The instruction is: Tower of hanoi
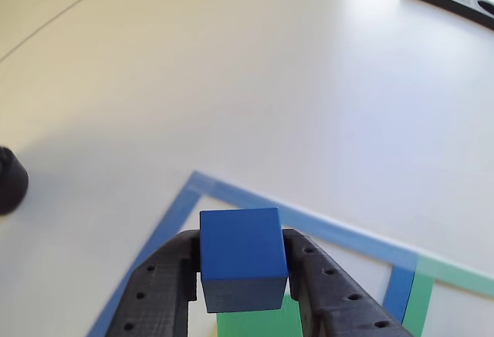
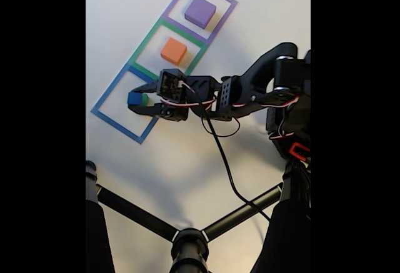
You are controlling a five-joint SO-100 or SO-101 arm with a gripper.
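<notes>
White desk (image 2: 187,160) under bright light, black tripod legs (image 2: 187,235) across its near edge. Purple slab (image 2: 200,11) in the purple tape square, orange block (image 2: 174,50) in the green one. Pincer (image 1: 243,275) is clamped on the blue cube (image 1: 241,256), directly above the green cube (image 1: 258,323) inside the blue tape square (image 2: 112,114).

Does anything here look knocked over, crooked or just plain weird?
Nothing stands out. The gripper holds the blue cube squarely above the green cube in the blue square; the orange block and purple slab sit neatly in theirs.
</notes>
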